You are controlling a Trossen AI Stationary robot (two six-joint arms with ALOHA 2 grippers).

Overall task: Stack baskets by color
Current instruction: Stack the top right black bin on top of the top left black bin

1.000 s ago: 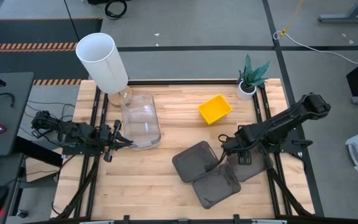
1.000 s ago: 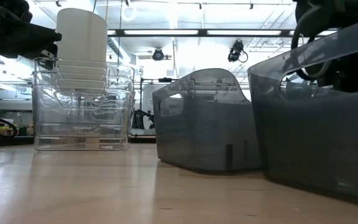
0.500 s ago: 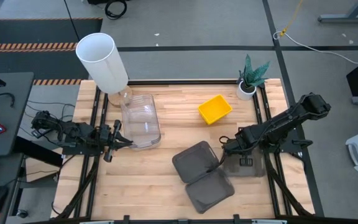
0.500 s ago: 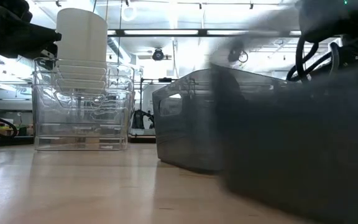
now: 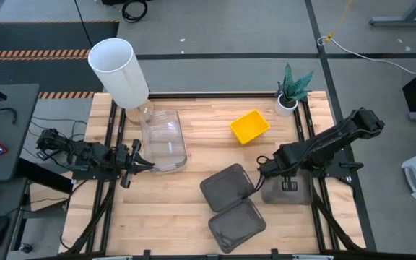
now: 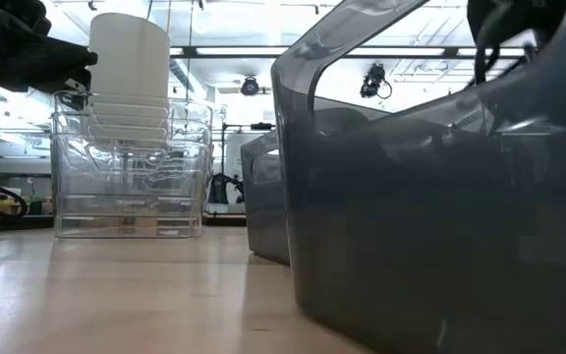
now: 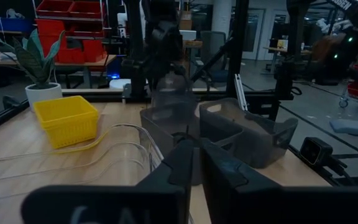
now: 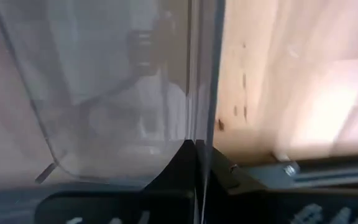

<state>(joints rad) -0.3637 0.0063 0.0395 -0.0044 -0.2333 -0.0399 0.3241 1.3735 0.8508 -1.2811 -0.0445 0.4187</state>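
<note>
Three dark grey baskets stand at the table's near right: one [image 5: 226, 186], one nearer [image 5: 237, 224] that fills the low view [image 6: 440, 216], and the rightmost [image 5: 289, 191]. My right gripper [image 5: 264, 173] is shut on the rightmost one. The clear baskets [image 5: 165, 141] sit nested at the far left, in front of the white cylinder [image 5: 118, 68]. A yellow basket [image 5: 250, 126] rests on its base at the far middle. My left gripper [image 5: 139, 165] waits level, shut, beside the clear baskets' near corner, holding nothing. My right gripper pinches the thin side wall [image 8: 197, 118] of the rightmost grey basket at its rim, one finger inside and one outside. The fingers come from above, pointing steeply down. Whether the basket's bottom is on the table I cannot tell.
A small potted plant [image 5: 291, 90] stands at the far right corner. Black frame rails run along the table's left and right edges. Bare wood lies in the middle and near left of the table.
The nearest grey basket has slid toward the table's near left, coming apart from the basket under my right gripper; it now looms much larger in the low view.
</note>
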